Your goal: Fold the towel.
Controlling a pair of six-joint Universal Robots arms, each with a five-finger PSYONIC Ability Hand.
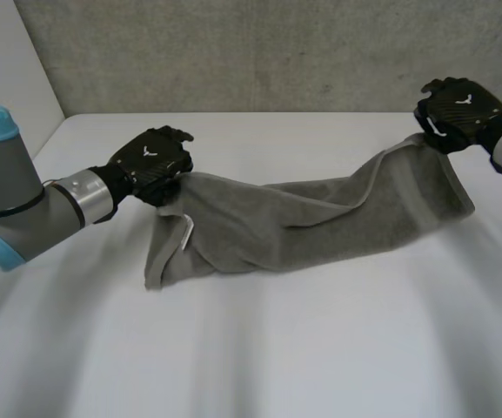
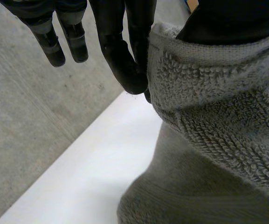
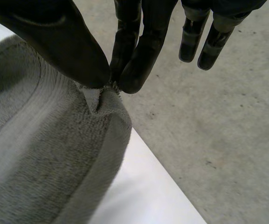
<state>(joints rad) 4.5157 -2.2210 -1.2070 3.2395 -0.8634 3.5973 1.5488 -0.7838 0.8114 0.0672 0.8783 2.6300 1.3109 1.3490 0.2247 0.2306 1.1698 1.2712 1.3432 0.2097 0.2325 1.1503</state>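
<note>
Clamped between thumb and fingers of the black left hand [image 1: 150,161] [image 2: 125,56]: one end of a grey terry-cloth towel [image 1: 320,218] [image 2: 218,116] [image 3: 41,154]. Nipped at the opposite corner by thumb and fingertips of the black right hand [image 1: 458,109] [image 3: 55,37]. Slung between both hands, sagging onto the white table [image 1: 320,348].

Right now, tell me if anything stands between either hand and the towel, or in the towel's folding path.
Nothing visible does. The left hand and the right hand each pinch one end of the towel, which sags onto the white table between them.
</note>
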